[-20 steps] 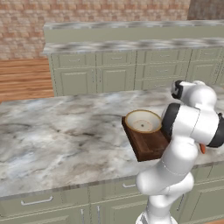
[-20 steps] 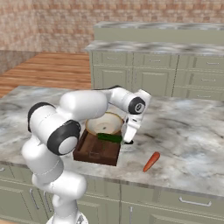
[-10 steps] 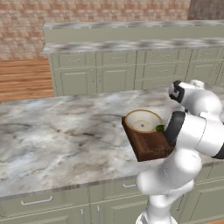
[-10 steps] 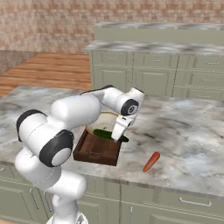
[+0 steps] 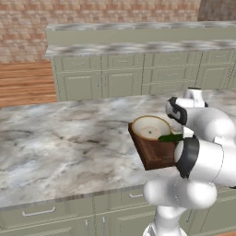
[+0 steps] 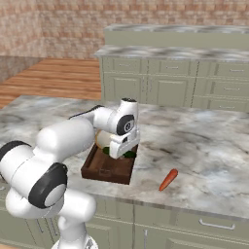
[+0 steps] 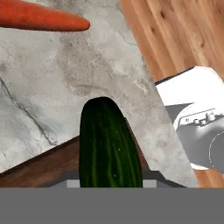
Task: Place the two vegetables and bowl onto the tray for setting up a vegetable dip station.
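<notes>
1. The gripper was clamped on the dark green cucumber, holding it over the tray's far end beside the bowl.
2. The bowl sat inside the dark wooden tray on the marble counter.
3. The carrot lay on the counter, apart from the tray on its right.

Colours on your counter and tray

You've got a dark green cucumber with lighter green streaks, an orange-red carrot, a dark brown wooden tray, a bowl tan outside and cream inside, grey-veined pale marble counter, sage-green cabinets, red brick wall, and orange-brown plank floor.
</notes>
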